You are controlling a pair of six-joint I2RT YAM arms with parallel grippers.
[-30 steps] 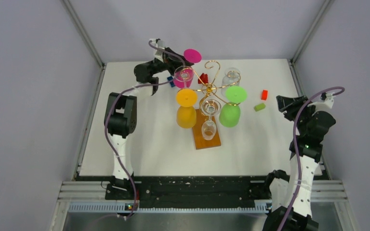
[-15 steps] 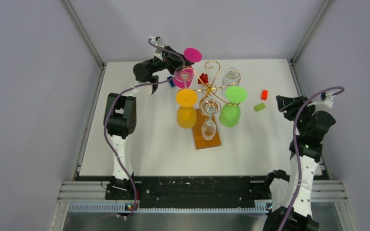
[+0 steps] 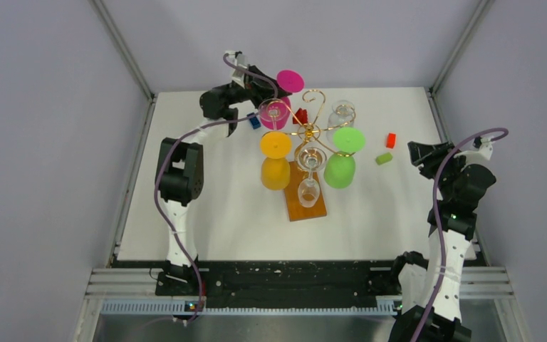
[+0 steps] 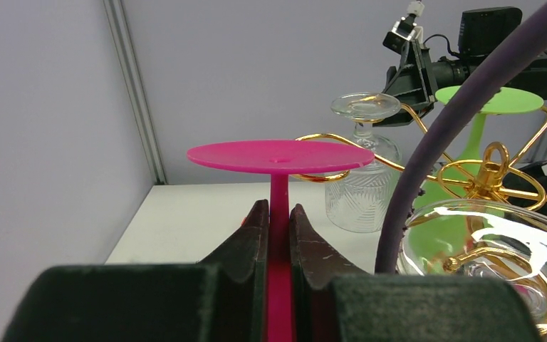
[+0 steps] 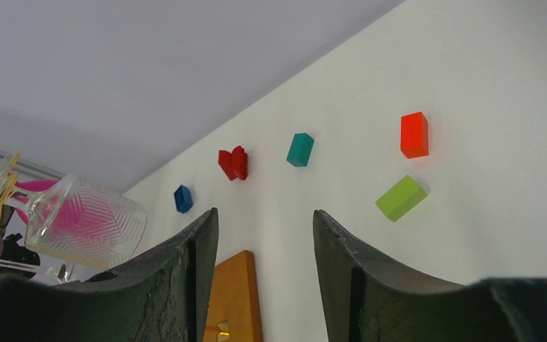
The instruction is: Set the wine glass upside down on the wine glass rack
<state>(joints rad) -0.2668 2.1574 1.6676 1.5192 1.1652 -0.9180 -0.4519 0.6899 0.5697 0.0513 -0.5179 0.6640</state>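
A pink wine glass [image 3: 290, 80] hangs upside down, foot up, at the back left of the wine glass rack [image 3: 312, 130]. My left gripper [image 3: 267, 89] is shut on its stem. In the left wrist view both fingers [image 4: 248, 242] press the pink stem [image 4: 278, 196] just under the flat foot [image 4: 280, 155], which sits level with a gold scroll arm [image 4: 342, 138]. The rack's wooden base [image 3: 304, 204] lies toward the near side. At the table's right side my right gripper [image 3: 417, 151] stands open and empty, its view [image 5: 265, 221] facing the rack.
Upside down on the rack hang an orange glass [image 3: 275, 146], a green glass [image 3: 347, 140] and clear glasses [image 3: 311, 158] [image 3: 342, 110]. Small blocks lie on the table: red [image 3: 391, 140], green [image 3: 383, 158], another red [image 3: 300, 115], blue [image 3: 253, 122]. Walls close the back and sides.
My left gripper has shifted slightly right toward the rack with the pink glass in it. The right arm has not moved.
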